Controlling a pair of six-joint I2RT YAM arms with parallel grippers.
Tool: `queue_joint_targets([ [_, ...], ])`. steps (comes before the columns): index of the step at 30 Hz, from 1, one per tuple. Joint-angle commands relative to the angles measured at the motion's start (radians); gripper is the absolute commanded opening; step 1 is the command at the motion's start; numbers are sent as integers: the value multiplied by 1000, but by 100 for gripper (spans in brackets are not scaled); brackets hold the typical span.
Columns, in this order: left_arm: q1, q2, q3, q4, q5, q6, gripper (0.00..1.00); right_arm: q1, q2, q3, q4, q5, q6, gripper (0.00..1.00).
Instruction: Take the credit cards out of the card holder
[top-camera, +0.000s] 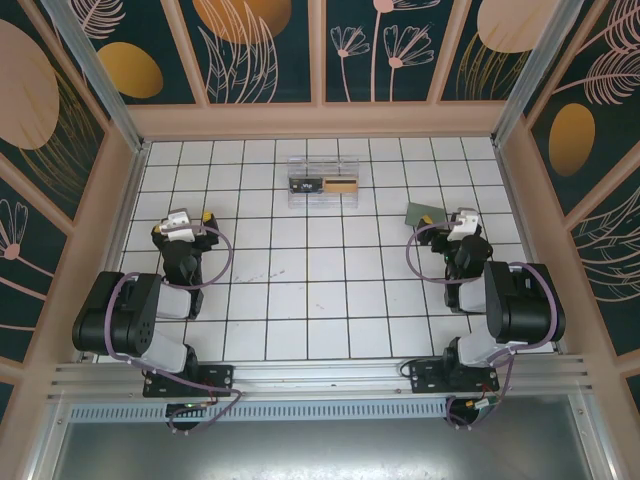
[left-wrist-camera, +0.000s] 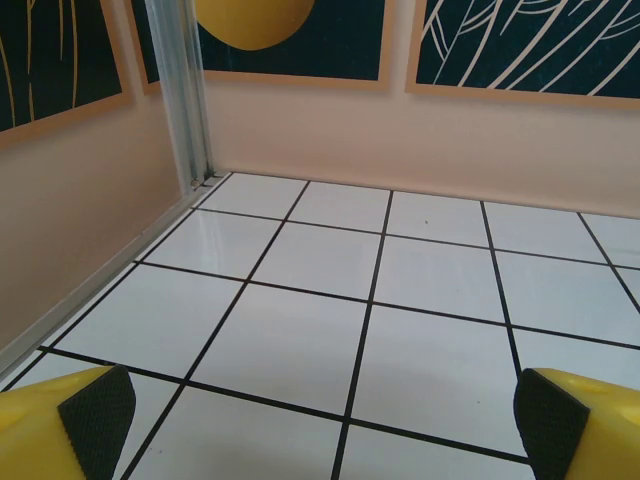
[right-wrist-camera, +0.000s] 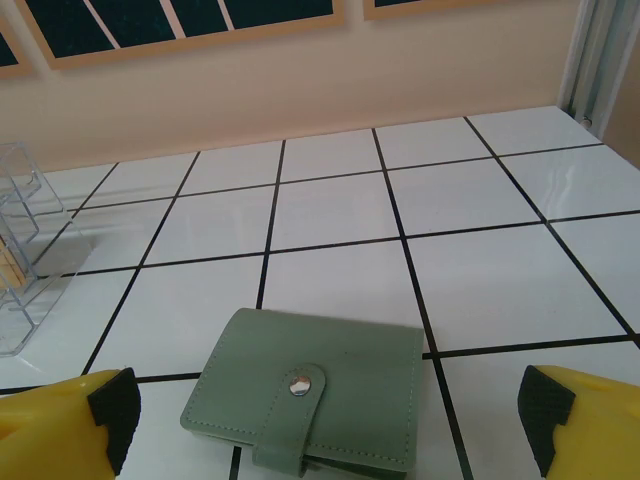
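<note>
The card holder (right-wrist-camera: 345, 360) is a grey-green wallet lying flat on the white tiles, its strap snapped shut, so whatever is inside is hidden. From above the card holder (top-camera: 424, 214) sits at the right, just left of my right gripper (top-camera: 462, 216). In the wrist view my right gripper (right-wrist-camera: 325, 415) stands open, its yellow fingers (right-wrist-camera: 60, 420) spread to either side of the holder without touching it. My left gripper (top-camera: 189, 219) rests far to the left; in its own view the left gripper (left-wrist-camera: 320, 420) is open over bare tile. A black card (top-camera: 307, 184) and a tan card (top-camera: 341, 185) lie in the clear box.
The clear plastic box (top-camera: 322, 195) stands at the back middle of the tiled floor; its corner, the clear box (right-wrist-camera: 25, 250), shows left of the right wrist view. Beige walls (top-camera: 320, 120) ring the table. Open tiles (top-camera: 310, 290) lie between the two arms.
</note>
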Motion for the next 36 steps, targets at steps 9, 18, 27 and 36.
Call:
queue_joint_targets([
  [9, 7, 8, -5, 47, 16, 12, 99, -4, 3, 14, 24, -22, -5, 99],
  [18, 8, 8, -3, 44, 17, 12, 99, -5, 3, 14, 24, -22, -5, 99],
  [27, 11, 5, -2, 40, 28, 8, 99, -5, 4, 15, 22, -22, -5, 99],
  [36, 13, -288, 271, -667, -230, -219, 99, 19, -109, 49, -141, 138, 31, 99],
])
